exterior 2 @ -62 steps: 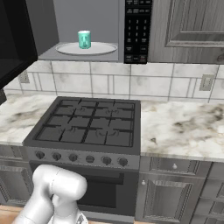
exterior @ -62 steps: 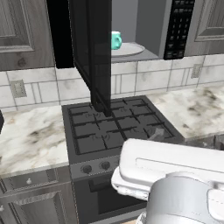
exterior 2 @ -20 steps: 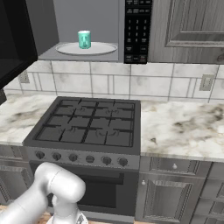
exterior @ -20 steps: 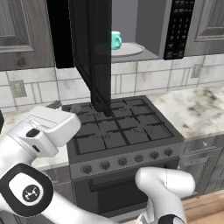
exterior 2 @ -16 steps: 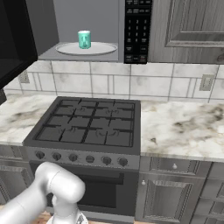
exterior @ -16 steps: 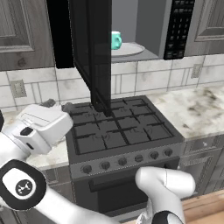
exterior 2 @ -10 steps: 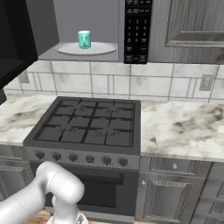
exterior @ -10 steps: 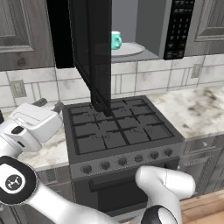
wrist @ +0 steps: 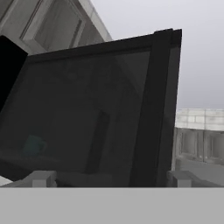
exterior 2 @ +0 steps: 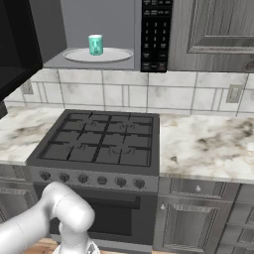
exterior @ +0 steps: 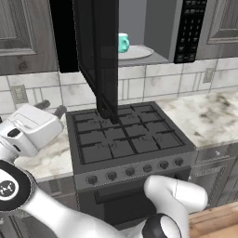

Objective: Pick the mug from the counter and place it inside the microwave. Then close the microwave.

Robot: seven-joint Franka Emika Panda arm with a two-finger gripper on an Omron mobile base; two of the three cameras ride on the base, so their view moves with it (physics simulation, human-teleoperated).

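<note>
Teal, the mug (exterior: 123, 42) sits on the white turntable plate (exterior: 137, 52) inside the open microwave (exterior: 160, 32) in your left base view, half hidden behind the black door (exterior: 98, 56), while the gripper (exterior: 52, 109) hangs at the left over the counter (exterior: 51, 155) beside the stove (exterior: 125, 139). Your right base view shows the mug (exterior 2: 95, 44) upright on the plate (exterior 2: 98, 55), the keypad panel (exterior 2: 155, 34) to its right. In your hand view the 2 finger tips (wrist: 43, 178) stand well apart, gripping nothing, before the door's dark glass (wrist: 94, 113).

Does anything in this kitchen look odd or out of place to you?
Only the microwave door: it stands wide open, jutting out over the stove. The mug sits upright on the white turntable inside the microwave. Nothing looks spilled, tipped or broken.
</note>
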